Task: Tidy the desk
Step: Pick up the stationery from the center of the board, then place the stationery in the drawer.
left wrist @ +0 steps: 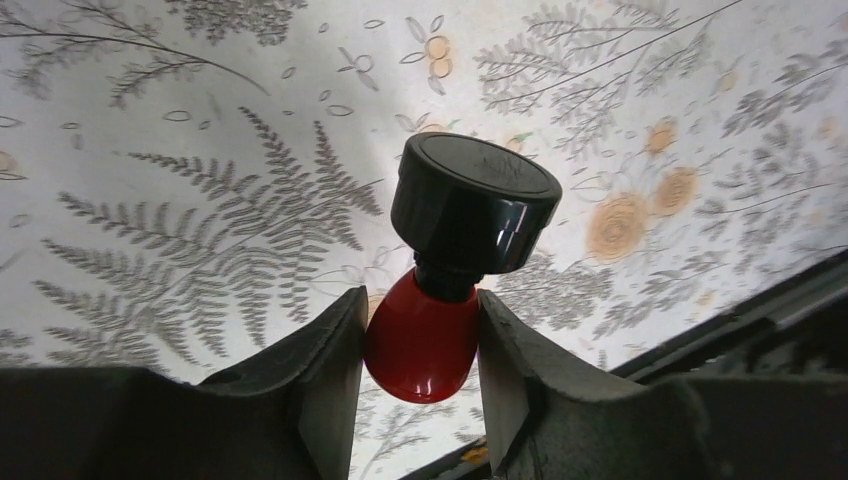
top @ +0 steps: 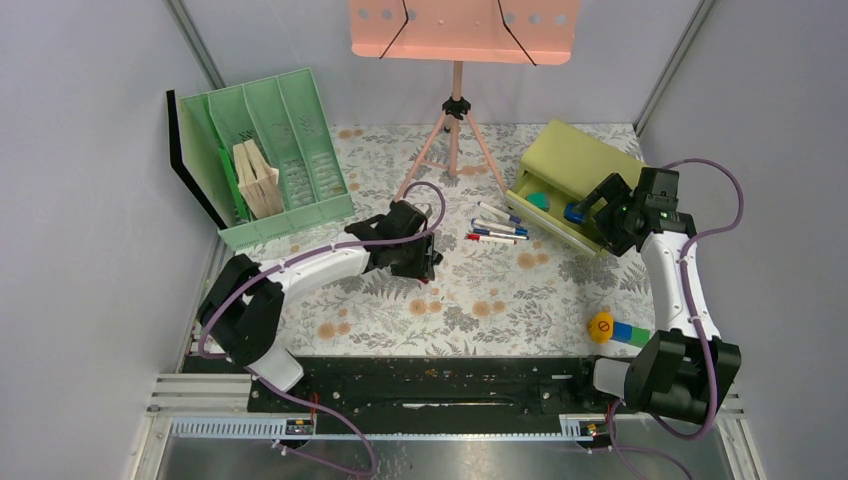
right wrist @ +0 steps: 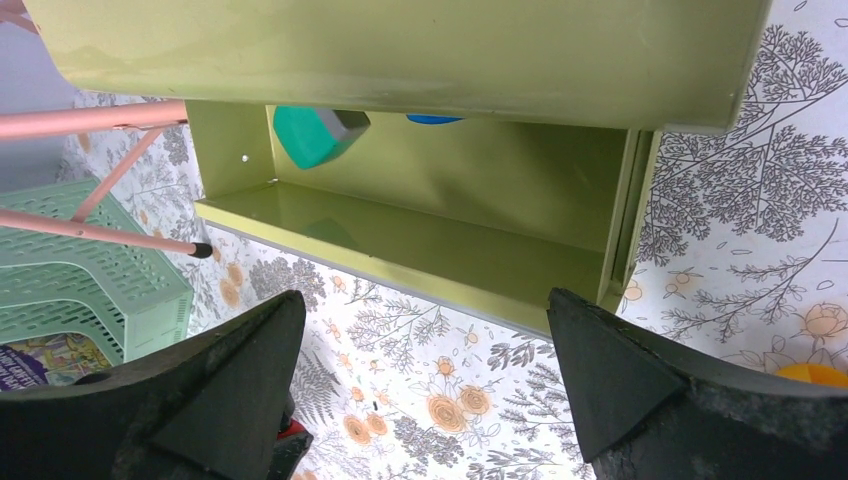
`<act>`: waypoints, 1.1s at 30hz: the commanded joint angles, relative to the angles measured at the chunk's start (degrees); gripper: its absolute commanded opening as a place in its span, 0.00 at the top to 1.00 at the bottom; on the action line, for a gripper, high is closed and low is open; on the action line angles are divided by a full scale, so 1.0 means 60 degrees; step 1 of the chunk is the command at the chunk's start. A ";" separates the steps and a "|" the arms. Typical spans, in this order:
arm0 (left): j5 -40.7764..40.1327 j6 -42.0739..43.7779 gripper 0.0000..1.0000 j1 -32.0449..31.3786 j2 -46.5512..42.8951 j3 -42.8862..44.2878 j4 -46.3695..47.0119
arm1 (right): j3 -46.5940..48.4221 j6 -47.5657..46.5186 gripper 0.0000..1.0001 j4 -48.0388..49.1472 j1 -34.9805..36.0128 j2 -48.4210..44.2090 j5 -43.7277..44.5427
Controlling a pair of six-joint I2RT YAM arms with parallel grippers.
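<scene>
L gripper (left wrist: 418, 335) clamped on stamp (left wrist: 472, 200) (red grip, black base) over desk (left wrist: 200, 210), prob. to stow; R gripper (right wrist: 425, 335) spread wide facing drawer (right wrist: 430, 210), ready.

Desk (top: 470, 300): white-grey fern and floral print, orange flowers. File tray (top: 300, 120): mint green, perforated grid. The panel (top: 195, 165) on its side is black, and the wood pieces (top: 258, 180) in it are tan. Music stand (top: 460, 30): salmon pink. Drawer box (top: 575, 160): olive-lime green, holding 1 teal item (top: 538, 200) and 1 blue item (top: 574, 212). Pens (top: 497, 228): white with blue and red ends. Ball (top: 601, 327): yellow-orange with a red mark. Blue block (top: 622, 332), green block (top: 638, 337). Capped item (left wrist: 420, 345): red body, glossy black cap.
</scene>
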 commanded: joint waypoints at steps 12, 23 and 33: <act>0.2929 -0.3624 0.75 -0.0027 0.1221 0.0990 0.2964 | -0.0121 0.0238 0.02 0.0207 -0.0024 -0.0384 -0.0335; 0.4211 -0.6063 0.75 -0.0056 0.3084 0.2599 0.5493 | 0.0285 -0.0045 0.02 -0.0033 -0.0024 -0.0368 -0.0132; 0.4241 -0.7327 0.75 -0.0063 0.4374 0.5105 0.5886 | 0.0629 -0.0147 0.02 -0.0155 -0.0032 -0.0178 -0.0116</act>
